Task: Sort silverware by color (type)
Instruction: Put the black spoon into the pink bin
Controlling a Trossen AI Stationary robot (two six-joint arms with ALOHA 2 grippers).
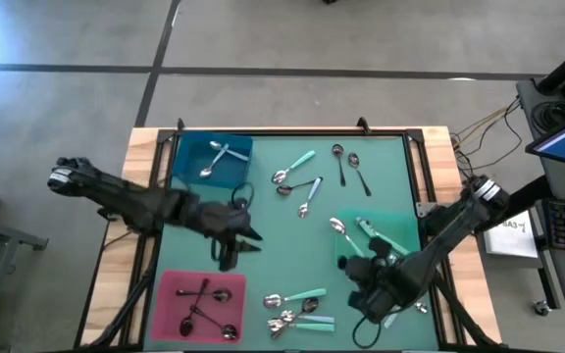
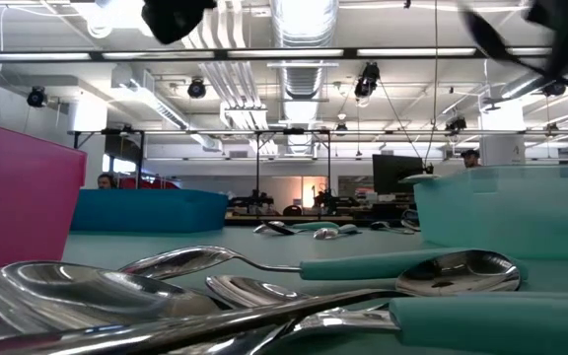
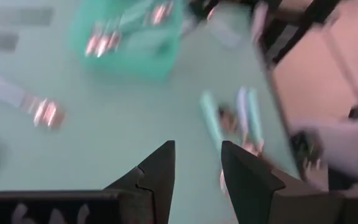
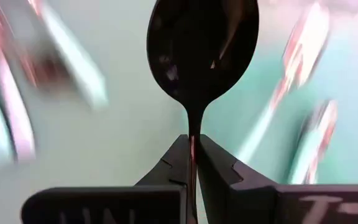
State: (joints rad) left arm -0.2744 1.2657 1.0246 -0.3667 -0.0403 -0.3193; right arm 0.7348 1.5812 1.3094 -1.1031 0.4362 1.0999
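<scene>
Here right wrist and low views show tool point(image 4: 193, 163) pinching spoon point(image 4: 202, 50).

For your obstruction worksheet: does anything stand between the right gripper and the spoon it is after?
Nothing visible does: the right gripper is already shut on a spoon, its neck pinched in the jaws.

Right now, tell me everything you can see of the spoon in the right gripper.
The spoon shows its oval bowl and narrow neck, dark and glossy with reflections, apparently metal. The right gripper is shut on the neck just below the bowl, the bowl sticking out past the fingertips. The handle is hidden between the fingers, so its color cannot be told. Only the gripper touches it; it is lifted above the green mat. In the high view the right gripper is near the teal tray, at the table's front right.
</scene>
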